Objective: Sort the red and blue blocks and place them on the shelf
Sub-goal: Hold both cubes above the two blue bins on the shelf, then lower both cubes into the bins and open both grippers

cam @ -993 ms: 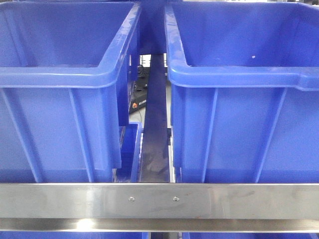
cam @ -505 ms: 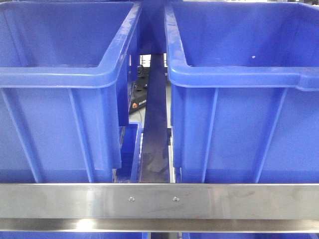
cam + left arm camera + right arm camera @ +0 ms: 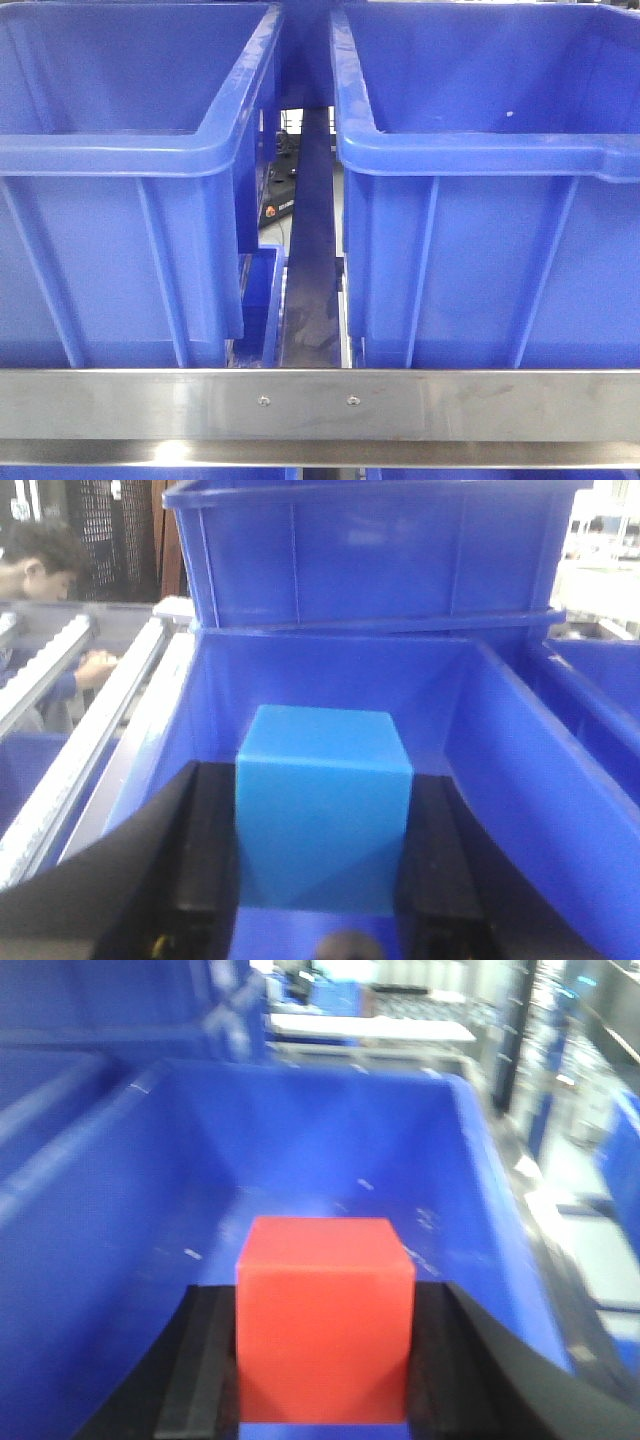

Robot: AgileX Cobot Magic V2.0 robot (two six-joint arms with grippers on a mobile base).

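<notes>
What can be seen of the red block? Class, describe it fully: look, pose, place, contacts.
The red block is a plain matte cube, bright orange-red, unmarked, with crisp edges; its top and front faces show. It sits upright and square between two dark fingers flush against its sides. It is held in front of a large blue bin, walls rising beyond it. It does not touch the bin's floor.

My left gripper (image 3: 322,780) has two matte black fingers (image 3: 205,850) with flat inner pads, flaring into broad curved black shells. A rounded dark knob (image 3: 345,947) sits low between them, with tiny yellow marks (image 3: 160,942) nearby. My right gripper (image 3: 325,1300) looks equally black, though blurred.
</notes>
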